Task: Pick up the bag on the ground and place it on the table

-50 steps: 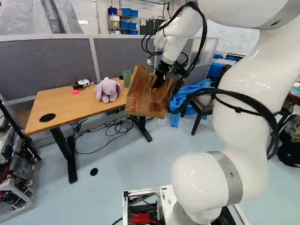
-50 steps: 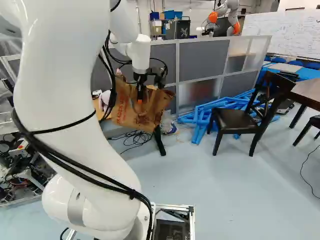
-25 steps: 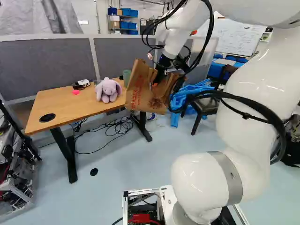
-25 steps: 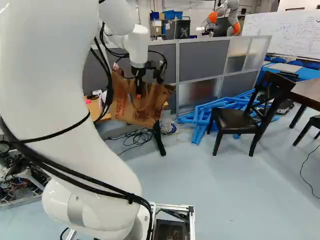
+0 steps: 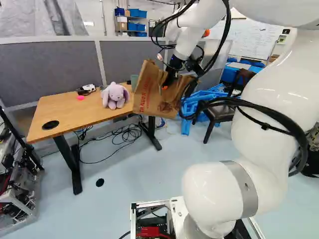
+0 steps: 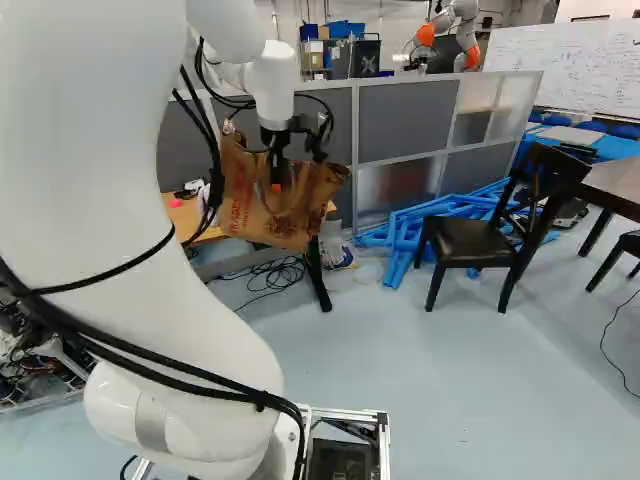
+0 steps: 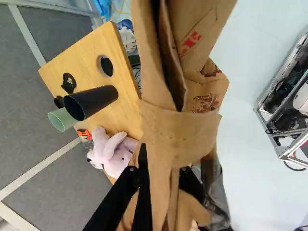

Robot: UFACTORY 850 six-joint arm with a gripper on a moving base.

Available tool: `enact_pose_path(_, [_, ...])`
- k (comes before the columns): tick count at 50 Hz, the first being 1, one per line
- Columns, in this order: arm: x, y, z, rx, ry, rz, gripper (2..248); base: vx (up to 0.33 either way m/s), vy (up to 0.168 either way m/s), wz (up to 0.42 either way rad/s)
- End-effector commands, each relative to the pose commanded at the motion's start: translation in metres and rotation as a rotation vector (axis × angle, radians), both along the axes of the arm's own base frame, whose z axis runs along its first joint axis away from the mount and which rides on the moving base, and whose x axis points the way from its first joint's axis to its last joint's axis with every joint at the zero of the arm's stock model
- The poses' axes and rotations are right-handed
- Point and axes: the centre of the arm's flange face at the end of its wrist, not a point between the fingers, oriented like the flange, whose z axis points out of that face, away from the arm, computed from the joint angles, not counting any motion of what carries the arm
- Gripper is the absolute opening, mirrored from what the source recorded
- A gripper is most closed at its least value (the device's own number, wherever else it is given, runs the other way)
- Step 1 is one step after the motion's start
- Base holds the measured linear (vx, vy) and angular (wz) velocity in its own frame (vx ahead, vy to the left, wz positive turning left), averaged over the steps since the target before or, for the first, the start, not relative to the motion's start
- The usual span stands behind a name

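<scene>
In the left base view my gripper [image 5: 168, 83] is at the top of the brown paper bag [image 5: 149, 94], which hangs tilted by the table's [image 5: 65, 112] far right end. The right base view has the gripper [image 6: 278, 180] at the mouth of the bag [image 6: 265, 215]. In the wrist view the gripper [image 7: 166, 187] is shut on the bag's folded paper handle, and the bag [image 7: 178, 137] covers part of the table edge beside it. Whether bag and table touch, I cannot tell.
A plush rabbit [image 5: 115, 95], a black cup [image 7: 91, 102] and a green cup [image 7: 61, 119] stand on the table. Grey partitions [image 5: 50, 64] rise behind. Cables [image 5: 122, 139] lie below; blue frames [image 6: 430, 230] and a dark chair [image 6: 480, 240] stand farther right. Another robot [image 6: 455, 35] is beyond.
The arm has swung its links, carrying the bag slightly upward in the right base view. The grip has stayed shut. The base has not moved.
</scene>
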Motion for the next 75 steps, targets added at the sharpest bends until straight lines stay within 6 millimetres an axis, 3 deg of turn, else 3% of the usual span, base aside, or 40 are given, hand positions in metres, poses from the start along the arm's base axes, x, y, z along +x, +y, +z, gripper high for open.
enact_pose_path(40, [0.0, 0.0, 0.0, 0.0, 0.0, 0.0, 21, -0.008, 0.014, 0.075])
enact_pose_path(75, [0.0, 0.0, 0.0, 0.0, 0.0, 0.0, 21, -0.002, 0.07, 0.348])
